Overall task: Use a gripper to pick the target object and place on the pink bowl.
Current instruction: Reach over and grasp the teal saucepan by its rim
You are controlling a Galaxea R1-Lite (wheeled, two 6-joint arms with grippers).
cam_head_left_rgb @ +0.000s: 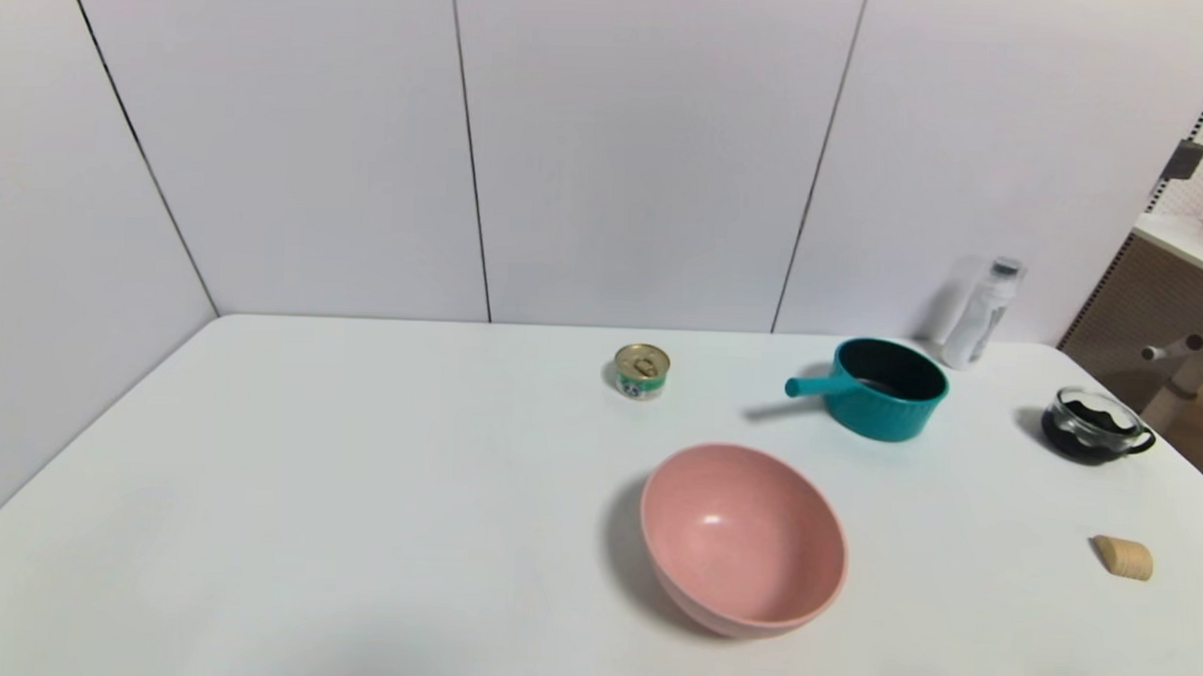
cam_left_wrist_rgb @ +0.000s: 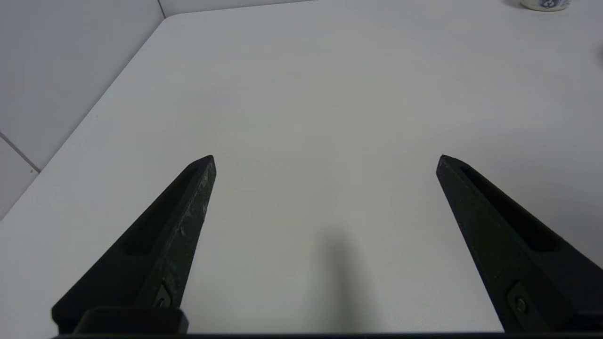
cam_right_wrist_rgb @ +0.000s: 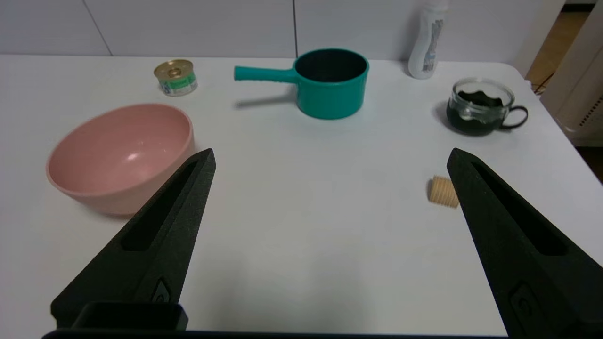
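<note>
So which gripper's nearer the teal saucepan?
Right. The right gripper hangs open in front of the saucepan; the left gripper is off to its left.

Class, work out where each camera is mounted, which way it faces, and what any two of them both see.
Head view: on the head, facing forward and down at the white table; no arm shows.
Left wrist view: on the left wrist, over bare tabletop; the open left claw shows.
Right wrist view: on the right wrist, facing the teal saucepan; the open right claw shows.
Shared by head and right wrist: saucepan, pink bowl.
</note>
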